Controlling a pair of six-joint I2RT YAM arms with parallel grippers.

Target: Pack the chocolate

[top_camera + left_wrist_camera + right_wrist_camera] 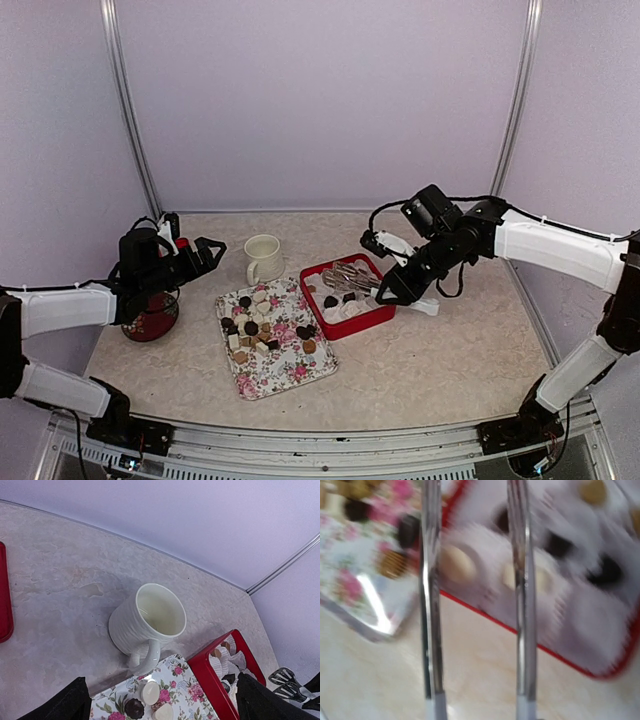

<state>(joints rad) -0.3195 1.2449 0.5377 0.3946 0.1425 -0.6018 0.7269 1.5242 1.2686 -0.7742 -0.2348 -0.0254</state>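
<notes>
The chocolate (254, 328) lies in several dark, tan and cream pieces on a floral tray (290, 375); a few more pieces (455, 562) sit in white paper liners inside the red box (372, 318). My right gripper (398, 288) is part open around metal tongs (345, 275), whose tips hover over the red box. In the blurred right wrist view the two tong arms (431, 630) stand apart, with their tips cut off at the top. My left gripper (205, 250) is open, empty and raised left of the mug, its dark fingers (65, 705) at the bottom corners of the left wrist view.
A cream mug (263, 258) stands upright just behind the tray (200, 700), between it and the back wall. A dark red bowl (150, 318) sits under my left arm at the table's left side. The red box (212, 680) lies to the right of the tray, touching it.
</notes>
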